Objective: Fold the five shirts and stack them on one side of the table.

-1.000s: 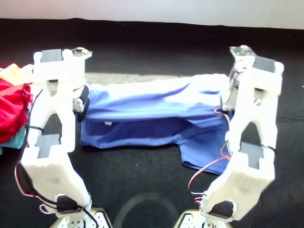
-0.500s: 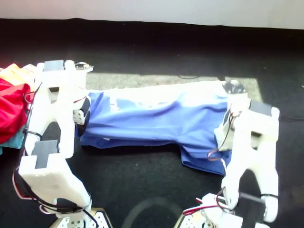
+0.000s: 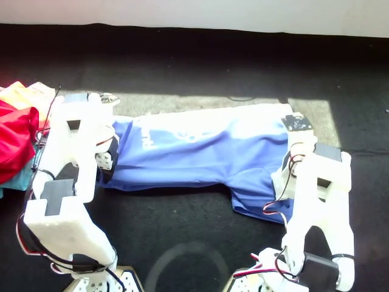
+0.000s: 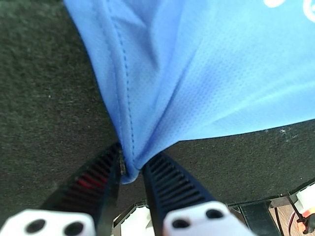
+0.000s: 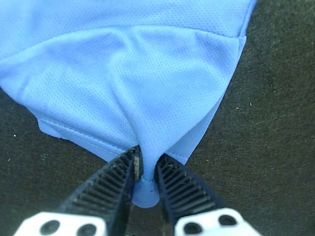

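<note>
Now, I reckon mid-fold on blue shirt [image 3: 206,149]: left gripper [image 4: 129,167] & right gripper [image 5: 146,167] both pinched tight on its edges. Next: lay fabric flat, then release.

Looks like a robot lab bench: table [image 3: 200,67] covered in black cloth, plain white wall [image 3: 243,12] at far edge, white plastic left arm [image 3: 67,158] and right arm [image 3: 319,201], loose wires [image 3: 275,205] showing.

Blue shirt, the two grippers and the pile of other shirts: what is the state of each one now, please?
Blue shirt: lying stretched out on the table, gripped at both ends.
Left gripper: shut on the blue shirt's hem.
Right gripper: shut on a fold of the blue shirt.
Pile of shirts: crumpled, not folded.
</note>
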Available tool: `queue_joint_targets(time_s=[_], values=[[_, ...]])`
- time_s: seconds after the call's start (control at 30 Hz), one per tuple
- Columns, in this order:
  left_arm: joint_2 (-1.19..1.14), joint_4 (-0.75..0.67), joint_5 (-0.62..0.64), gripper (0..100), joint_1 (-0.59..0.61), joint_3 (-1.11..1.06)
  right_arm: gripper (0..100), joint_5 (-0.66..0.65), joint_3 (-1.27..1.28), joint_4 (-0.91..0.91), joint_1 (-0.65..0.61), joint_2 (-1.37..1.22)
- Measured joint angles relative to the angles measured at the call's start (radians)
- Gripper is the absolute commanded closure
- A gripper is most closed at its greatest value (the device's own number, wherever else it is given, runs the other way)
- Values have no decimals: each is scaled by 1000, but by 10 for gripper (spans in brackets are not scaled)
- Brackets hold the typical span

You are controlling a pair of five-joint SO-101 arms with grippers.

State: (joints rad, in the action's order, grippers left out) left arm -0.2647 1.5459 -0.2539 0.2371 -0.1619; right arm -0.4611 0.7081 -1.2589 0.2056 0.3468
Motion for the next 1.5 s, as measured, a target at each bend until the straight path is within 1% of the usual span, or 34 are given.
queue_joint_targets(time_s=[0.13,0.17,0.23,0.33,0.47,0.5,0.53,0.57,0.6,0.63,0.67,0.73,0.8,0.87,0.97,1.1,1.23,1.37,1.5], values=[[0,0,0,839,0,0,767,0,0,-14,0,12],[0,0,0,815,2,5,746,0,0,-26,0,14],[0,25,0,793,2,35,756,0,-6,-52,0,15],[0,84,0,794,2,120,769,0,-58,-92,0,15],[0,158,0,799,2,311,771,0,-183,-121,-5,15],[0,166,0,815,2,370,772,0,-218,-121,-6,15],[0,169,0,852,2,428,786,0,-255,-121,-6,15],[0,172,0,912,2,486,820,0,-288,-118,-6,15],[0,172,0,991,2,537,878,3,-319,-103,-6,15],[2,170,0,992,-3,571,951,18,-336,-78,-8,15],[-5,152,6,974,-15,592,998,37,-348,-46,-14,15],[-44,114,40,992,-41,609,971,64,-351,28,-35,15],[-115,80,55,991,-77,612,995,74,-353,92,-66,2],[-203,35,72,991,-109,618,991,81,-353,147,-107,-54],[-331,-58,120,991,-135,620,991,81,-353,235,-135,-187],[-436,-164,138,991,-132,620,991,81,-411,341,-138,-413],[-451,-250,140,991,-109,620,991,87,-546,394,-137,-631],[-451,-334,141,991,-54,620,991,87,-729,404,-117,-847],[-451,-390,141,991,-21,620,991,87,-939,404,-87,-1010]])
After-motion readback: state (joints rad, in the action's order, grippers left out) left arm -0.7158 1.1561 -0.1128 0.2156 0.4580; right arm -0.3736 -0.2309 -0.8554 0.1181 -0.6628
